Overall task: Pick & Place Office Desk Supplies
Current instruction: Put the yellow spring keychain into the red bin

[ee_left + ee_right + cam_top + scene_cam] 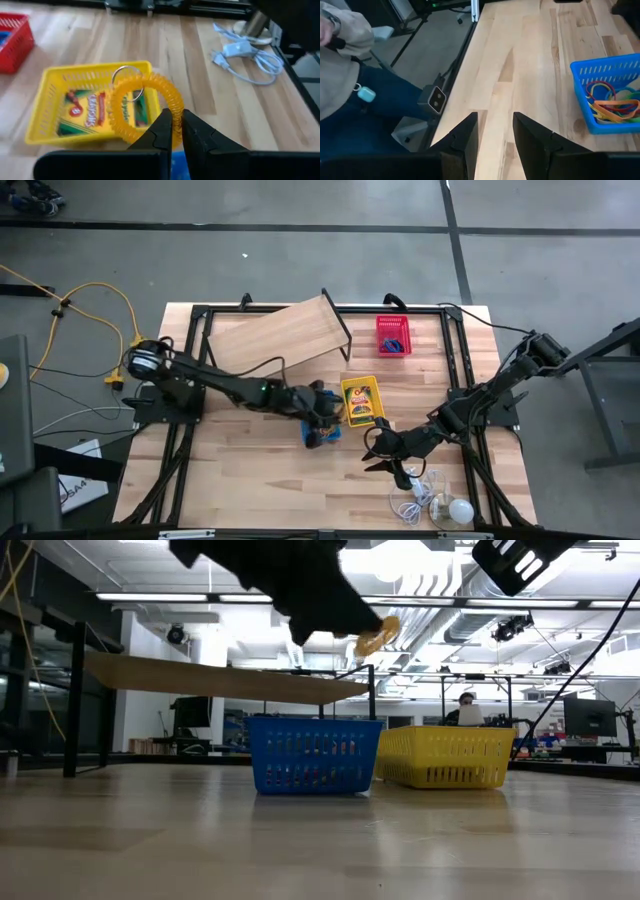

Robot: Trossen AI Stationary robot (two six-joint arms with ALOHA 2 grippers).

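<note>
A yellow coiled plastic loop with a small metal key ring on it was pinched between the closed fingers of the left gripper. The loop stood on edge in the grip, its ring shape upright and its open face turned toward the wrist camera, with the key ring at its upper side. In the low view it hung in the air as a small yellow disc above the small blue plastic basket. From above, the left gripper hovered over that blue basket near the middle of the light wooden table.

Just to the right of the blue basket lay the small yellow plastic basket, holding a yellow-green crayon box that lay flat, its long axis running along the basket's length. A small red plastic basket sat farther back, a little right of centre. The right wrist view showed coloured rubber-band loops heaped inside the blue basket.

The right gripper waited near the table's right front with its fingers apart and nothing between them, beside a white round bulb with a thin white cord.
</note>
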